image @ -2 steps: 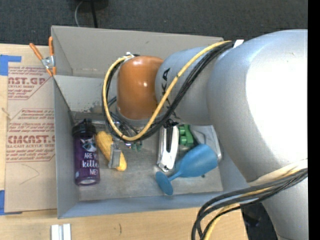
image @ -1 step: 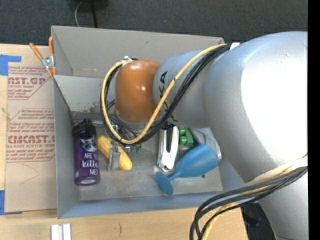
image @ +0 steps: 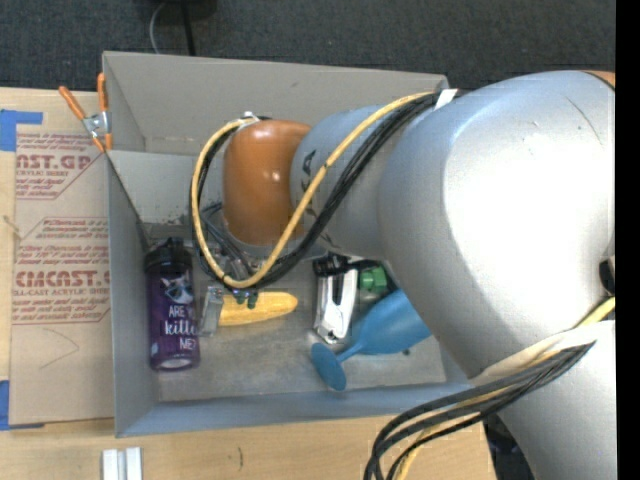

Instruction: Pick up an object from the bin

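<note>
Camera view: the arm (image: 500, 218) comes in over the right edge of the bin (image: 130, 298) and covers much of its right half. Its orange cover (image: 262, 178), looped with yellow and black cables (image: 300, 218), hangs over the middle. Below the cover, the gripper (image: 228, 286) is down near the bin floor, over the left end of a yellow cob (image: 262, 307). Whether it is wide or narrow cannot be told, nor whether it touches the cob. The cob lies flat towards the front edge, just right of a purple bottle (image: 172, 310) that lies along the left wall. Right of the cob a white tool (image: 335, 303) lies on the floor, a green thing (image: 372, 280) beside it and a blue funnel (image: 372, 336) at the front right, partly under the arm
</note>
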Robot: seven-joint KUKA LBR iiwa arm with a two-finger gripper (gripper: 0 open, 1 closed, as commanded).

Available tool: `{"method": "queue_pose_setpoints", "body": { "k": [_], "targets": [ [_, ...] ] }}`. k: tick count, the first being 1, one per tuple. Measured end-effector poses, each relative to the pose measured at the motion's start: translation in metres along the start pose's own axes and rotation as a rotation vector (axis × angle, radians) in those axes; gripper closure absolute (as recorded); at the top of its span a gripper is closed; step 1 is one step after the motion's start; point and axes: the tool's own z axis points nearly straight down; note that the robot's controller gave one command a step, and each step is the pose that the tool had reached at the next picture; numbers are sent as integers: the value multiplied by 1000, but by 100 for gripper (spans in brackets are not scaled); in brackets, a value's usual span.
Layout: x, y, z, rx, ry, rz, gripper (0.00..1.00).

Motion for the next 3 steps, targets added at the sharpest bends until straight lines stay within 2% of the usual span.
{"method": "queue_pose_setpoints", "body": {
  "k": [1, 2, 3],
  "targets": [
    [10, -5, 4, 2, 2, 127, 0],
    [10, -17, -10, 2, 2, -132, 0],
    [4, -49, -60, 2, 7, -327, 0]
  ]
}}
